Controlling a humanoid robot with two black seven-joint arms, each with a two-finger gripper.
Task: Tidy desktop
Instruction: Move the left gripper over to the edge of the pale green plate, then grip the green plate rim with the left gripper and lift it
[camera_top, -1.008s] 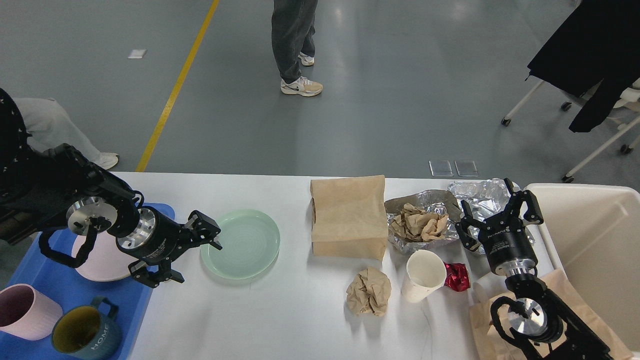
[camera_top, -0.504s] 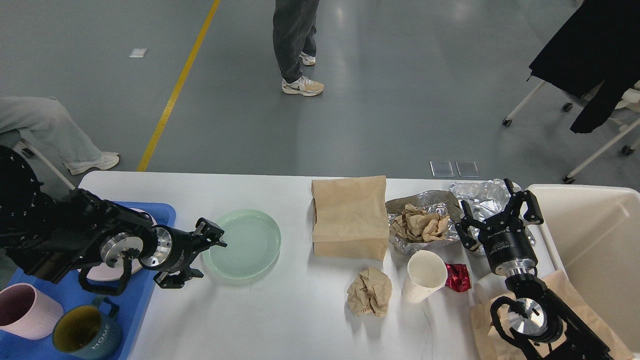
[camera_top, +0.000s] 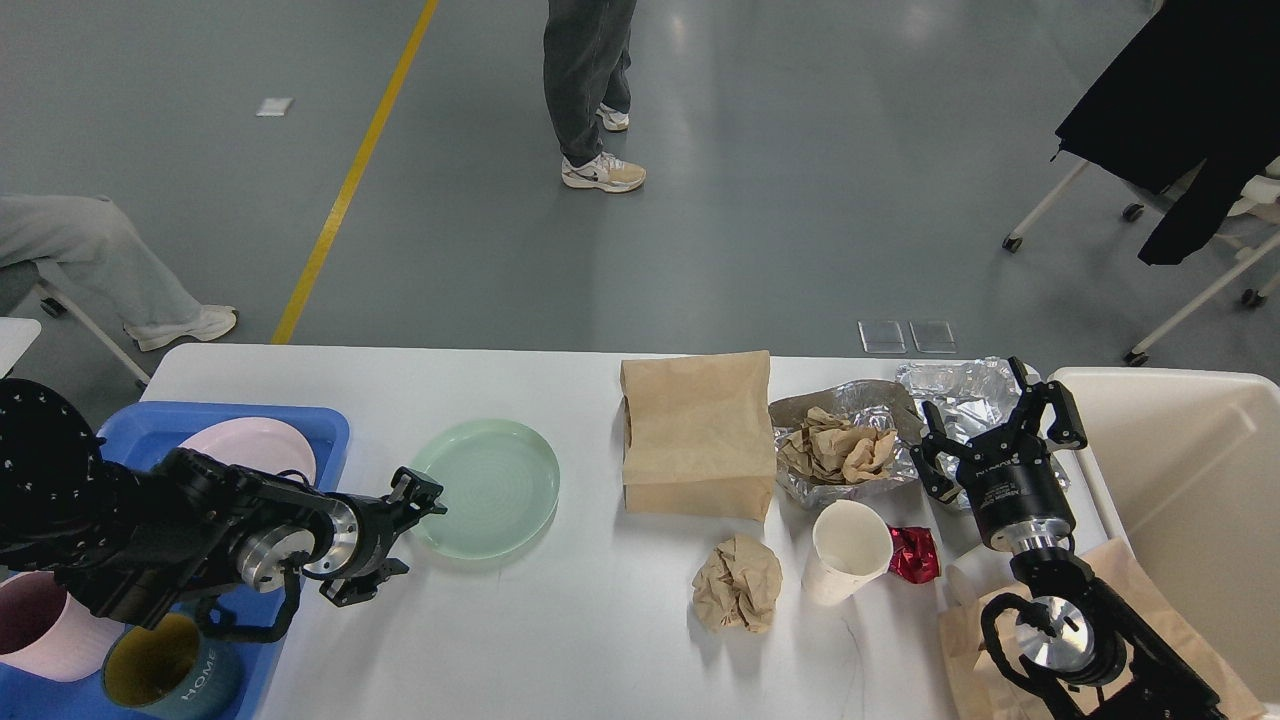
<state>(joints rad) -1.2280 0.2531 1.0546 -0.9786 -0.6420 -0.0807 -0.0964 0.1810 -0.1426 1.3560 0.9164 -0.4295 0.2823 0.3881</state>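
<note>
White table (camera_top: 520, 650) w/ rounded corners, seen from above. Blue tray (camera_top: 300, 425) overhangs the left edge. Just beside it, a pale green plate (camera_top: 487, 487) lies flat. A brown paper bag (camera_top: 698, 432) lies near the far edge, approx. mid-table. Toward the far right corner, crumpled foil (camera_top: 900, 410) holds wadded brown paper. Nearer the front edge: a crumpled paper ball (camera_top: 738, 583), an upright white paper cup (camera_top: 848, 550) and, touching the cup, a red wrapper (camera_top: 915, 553). More brown paper (camera_top: 965, 640) lies at the front right corner.
</note>
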